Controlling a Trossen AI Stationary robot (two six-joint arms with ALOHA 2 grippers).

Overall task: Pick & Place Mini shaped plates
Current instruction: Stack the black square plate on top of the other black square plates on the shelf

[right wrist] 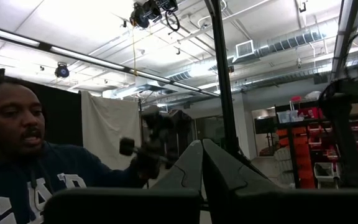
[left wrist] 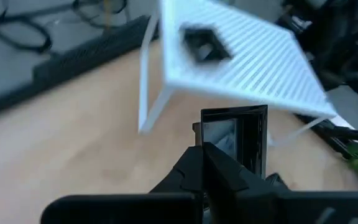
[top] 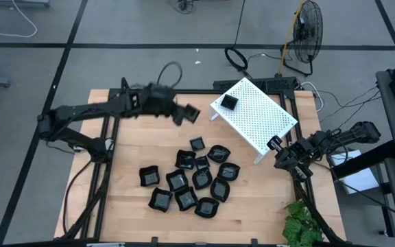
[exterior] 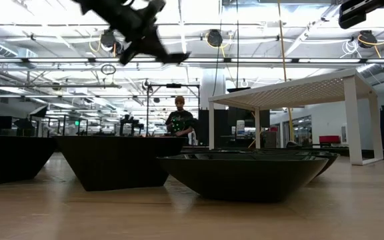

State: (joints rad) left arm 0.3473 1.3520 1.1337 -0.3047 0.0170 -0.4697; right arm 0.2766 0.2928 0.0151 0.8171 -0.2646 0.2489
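Observation:
Several small glossy black plates (top: 190, 182) lie clustered on the wooden table, bottoms down; in the low view the plates (exterior: 245, 175) fill the foreground. One more black plate (top: 229, 103) sits on top of the white perforated rack (top: 259, 115), and it shows on the rack (left wrist: 253, 62) as a dark plate (left wrist: 204, 43) in the left wrist view. My left gripper (top: 182, 114) hangs above the table left of the rack, shut on a square plate (left wrist: 235, 137). My right gripper (right wrist: 201, 152) waits shut at the table's right side (top: 283, 154), near the rack's leg. My left gripper pinches the square black plate by one rim (left wrist: 211, 149) between its two fingers (left wrist: 191, 171). It reaches level from the table's left, pointing toward the rack. The plate (top: 190, 113) is lifted clear of the table, standing on edge beyond the fingertips.
The rack stands on thin white legs (left wrist: 146, 93) at the table's far right. Cables and a fan (top: 307, 31) lie on the floor beyond the far edge. A green plant (top: 300, 226) sits at the near right corner. A person (right wrist: 23, 155) shows beyond the table.

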